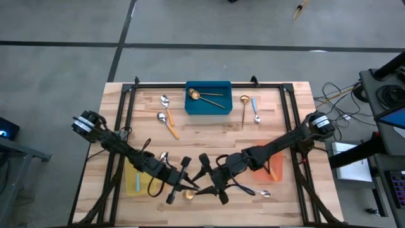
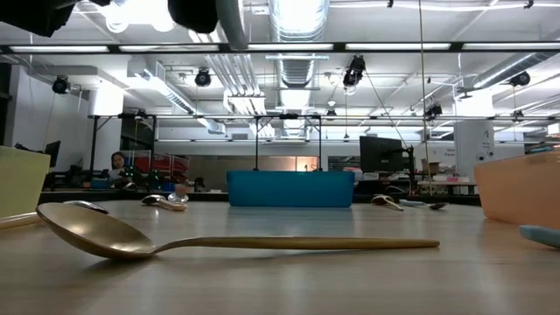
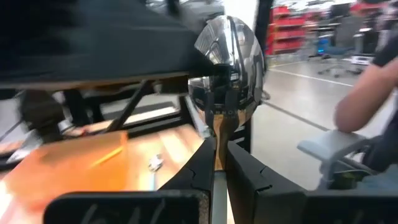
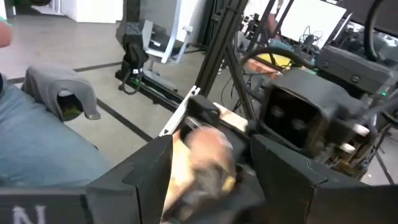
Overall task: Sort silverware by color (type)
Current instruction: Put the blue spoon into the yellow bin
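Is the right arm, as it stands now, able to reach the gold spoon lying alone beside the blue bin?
Probably yes: the right gripper is open, and nothing blocks the gold spoon.

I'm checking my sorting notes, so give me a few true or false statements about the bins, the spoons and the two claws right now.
1. The blue bin holds gold spoons. True.
2. The left claw is empty. False: it is shut on a silver-bowled spoon.
3. The right claw is open. True.
4. Every gold spoon is already in a bin. False: one gold spoon lies on the table near the front edge.
5. The yellow bin sits on the robot's right. False: it is on the left; the orange bin is on the right.
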Action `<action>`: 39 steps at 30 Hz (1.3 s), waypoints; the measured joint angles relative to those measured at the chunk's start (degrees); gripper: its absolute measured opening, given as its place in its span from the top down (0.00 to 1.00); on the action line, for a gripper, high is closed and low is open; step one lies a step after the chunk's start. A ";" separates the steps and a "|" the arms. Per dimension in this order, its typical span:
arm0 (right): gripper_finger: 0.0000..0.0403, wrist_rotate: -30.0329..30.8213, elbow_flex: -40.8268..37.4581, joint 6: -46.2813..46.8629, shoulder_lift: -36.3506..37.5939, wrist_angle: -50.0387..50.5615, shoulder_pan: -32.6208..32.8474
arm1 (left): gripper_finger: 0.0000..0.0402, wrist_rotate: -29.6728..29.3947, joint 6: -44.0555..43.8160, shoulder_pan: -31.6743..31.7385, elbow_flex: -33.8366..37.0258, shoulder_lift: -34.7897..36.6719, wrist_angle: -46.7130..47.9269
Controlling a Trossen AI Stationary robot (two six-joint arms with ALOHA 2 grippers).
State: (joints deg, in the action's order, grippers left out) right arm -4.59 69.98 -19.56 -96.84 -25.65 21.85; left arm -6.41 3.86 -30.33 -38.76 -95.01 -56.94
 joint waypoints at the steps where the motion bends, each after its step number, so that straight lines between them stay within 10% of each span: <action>1: 0.48 -0.34 0.03 0.05 -0.04 -0.12 -0.16 | 0.98 0.55 0.57 0.00 -0.12 -0.22 -0.26; 24: 0.95 -7.47 0.23 3.09 -1.47 -2.38 -1.97 | 0.98 -2.75 1.02 0.31 -2.02 -0.30 -0.67; 39: 0.98 -6.48 0.22 3.93 -0.84 0.15 -2.41 | 0.91 -8.04 -0.98 0.28 -1.97 -0.15 1.04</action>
State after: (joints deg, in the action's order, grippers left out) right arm -11.07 70.20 -15.64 -97.69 -25.50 19.44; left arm -14.45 2.87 -30.04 -40.73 -95.15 -55.90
